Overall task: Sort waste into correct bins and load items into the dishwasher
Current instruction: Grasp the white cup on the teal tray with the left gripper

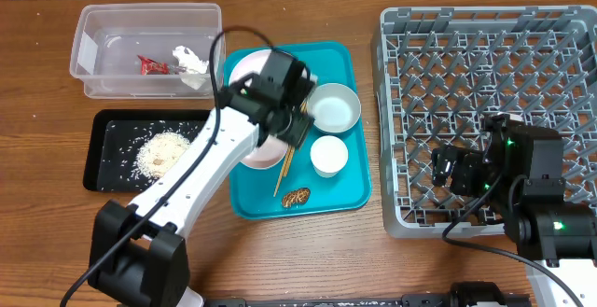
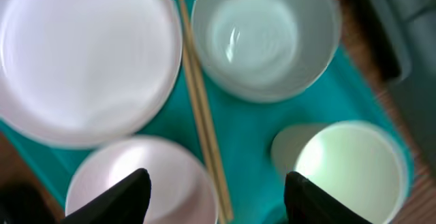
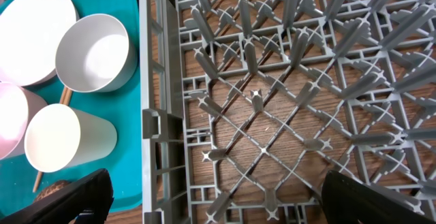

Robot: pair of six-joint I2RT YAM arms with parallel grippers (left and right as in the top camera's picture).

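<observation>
The left gripper [image 2: 218, 190] gapes wide and empty over the chopsticks [image 2: 201, 115] on the teal tray [image 2: 252, 135], pink bowl [image 2: 136, 176] and white cup [image 2: 354, 169] either side, plate [image 2: 82, 54] and pale bowl [image 2: 266, 37] beyond. The right gripper [image 3: 218, 197], even wider, hovers over the dishwasher rack [image 3: 153, 81]

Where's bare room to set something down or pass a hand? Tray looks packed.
Rack: no dishes visible, only the right hand over its near corner by the tray. Bare table beyond the tray, between bin and rack, and along the tray's near edge. Narrow gap between tray and rack. Tray is crowded: plate, bowl, cup, chopsticks, left hand above.
</observation>
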